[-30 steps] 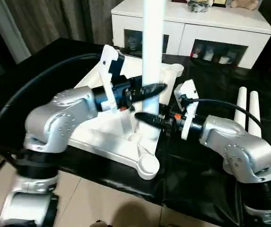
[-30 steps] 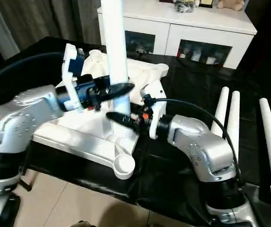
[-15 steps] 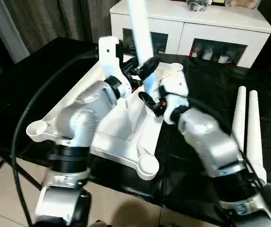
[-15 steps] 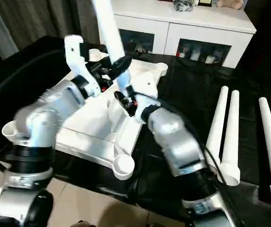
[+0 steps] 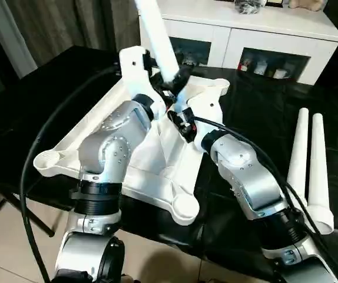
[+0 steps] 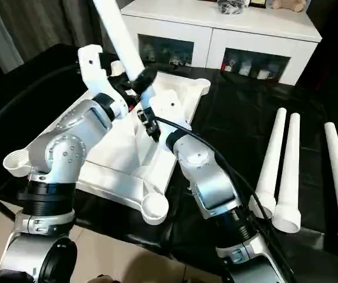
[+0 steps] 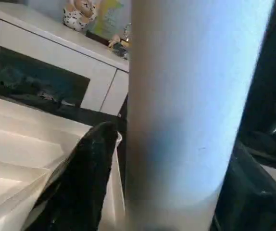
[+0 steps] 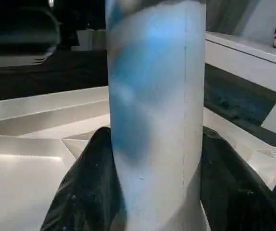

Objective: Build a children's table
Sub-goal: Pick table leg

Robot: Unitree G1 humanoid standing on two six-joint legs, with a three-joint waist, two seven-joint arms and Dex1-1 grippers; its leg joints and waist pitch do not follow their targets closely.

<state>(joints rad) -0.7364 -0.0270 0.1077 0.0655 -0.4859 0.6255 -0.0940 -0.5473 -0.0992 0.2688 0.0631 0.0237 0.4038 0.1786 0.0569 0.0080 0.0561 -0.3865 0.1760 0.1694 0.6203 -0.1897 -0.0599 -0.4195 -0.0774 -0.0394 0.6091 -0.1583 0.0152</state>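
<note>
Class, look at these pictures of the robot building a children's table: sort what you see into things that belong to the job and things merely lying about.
Belongs to the job:
- tabletop, lying underside up
- held leg, gripped by left pincer and right pincer
- three spare legs lying on the black cloth

Lying about:
- white cabinet
- small ornaments on top of it

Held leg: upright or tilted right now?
Tilted. The held leg leans away from vertical, its top slanting toward the robot's left, above the tabletop. Both the left hand and right hand grip it.
</note>
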